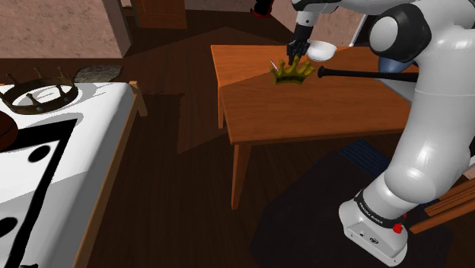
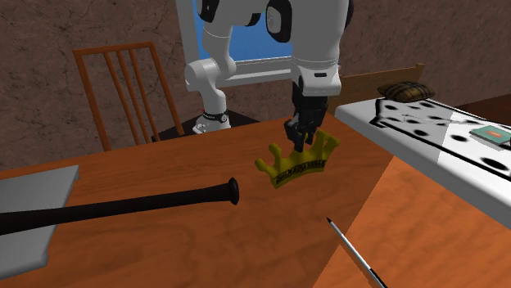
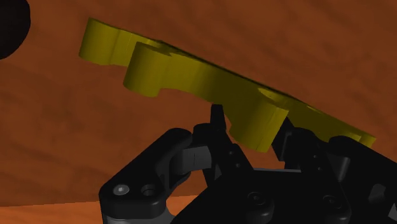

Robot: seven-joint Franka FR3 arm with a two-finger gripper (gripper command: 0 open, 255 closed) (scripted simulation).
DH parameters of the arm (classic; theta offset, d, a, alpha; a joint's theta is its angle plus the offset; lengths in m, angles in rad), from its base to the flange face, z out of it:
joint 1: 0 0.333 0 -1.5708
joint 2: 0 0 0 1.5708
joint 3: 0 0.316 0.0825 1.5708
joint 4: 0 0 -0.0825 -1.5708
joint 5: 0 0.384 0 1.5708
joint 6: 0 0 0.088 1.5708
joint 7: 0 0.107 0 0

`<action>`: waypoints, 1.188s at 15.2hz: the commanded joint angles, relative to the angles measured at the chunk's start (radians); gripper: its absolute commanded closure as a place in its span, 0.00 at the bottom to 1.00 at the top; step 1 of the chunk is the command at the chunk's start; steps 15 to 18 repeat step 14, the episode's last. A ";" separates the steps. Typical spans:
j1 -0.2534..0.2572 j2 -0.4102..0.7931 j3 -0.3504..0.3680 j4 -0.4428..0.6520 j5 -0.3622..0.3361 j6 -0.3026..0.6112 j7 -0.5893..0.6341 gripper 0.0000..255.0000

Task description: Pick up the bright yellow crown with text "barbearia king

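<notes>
The yellow crown (image 1: 294,73) is on the far side of the wooden table (image 1: 304,114). In the second exterior view the crown (image 2: 299,162) tilts, dark lettering on its front band, its far rim raised toward the hand. My black gripper (image 2: 300,135) comes down from above and is shut on that far rim. The wrist view shows the crown (image 3: 191,76) clasped between the fingers (image 3: 218,121), the table's wood behind it. Whether the crown's low edge still touches the table I cannot tell.
A black baseball bat (image 2: 123,204) lies on the table beside the crown, and a thin pen (image 2: 356,254) lies nearer the second exterior camera. A grey tray (image 2: 33,213), a white bowl (image 1: 321,51), a wooden chair (image 2: 123,90) and a spotted bed (image 1: 46,152) are around.
</notes>
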 commanded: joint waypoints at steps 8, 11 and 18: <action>-0.013 0.005 -0.002 0.129 -0.001 -0.122 0.011 1.00; -0.020 0.014 -0.003 0.183 0.002 -0.168 0.014 1.00; -0.023 0.019 -0.003 0.206 0.003 -0.185 0.016 1.00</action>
